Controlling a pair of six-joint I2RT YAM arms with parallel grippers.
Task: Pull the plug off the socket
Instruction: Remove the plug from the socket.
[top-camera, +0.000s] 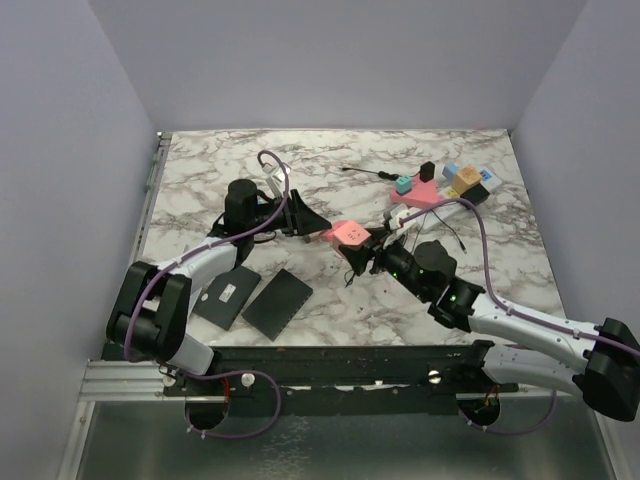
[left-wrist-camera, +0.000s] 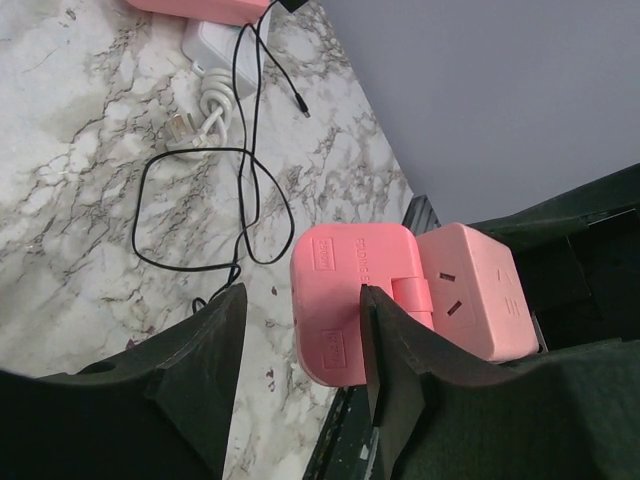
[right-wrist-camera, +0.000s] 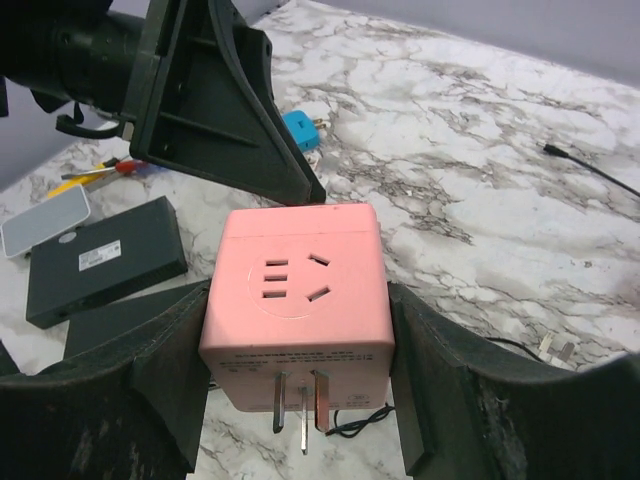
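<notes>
Top view: left gripper (top-camera: 318, 228) and right gripper (top-camera: 360, 250) meet at the pink socket cube (top-camera: 350, 233), mid-table. Left wrist view: left jaws open, straddling the pink plug (left-wrist-camera: 335, 295) joined to that cube. Right wrist view: right fingers clamp the cube's sides.

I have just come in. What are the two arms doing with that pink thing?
The right gripper clamps a pink socket cube above the table. The left gripper is open around the pink plug fitted to the cube, with a gap on one side. Plug and cube are not yet apart.
</notes>
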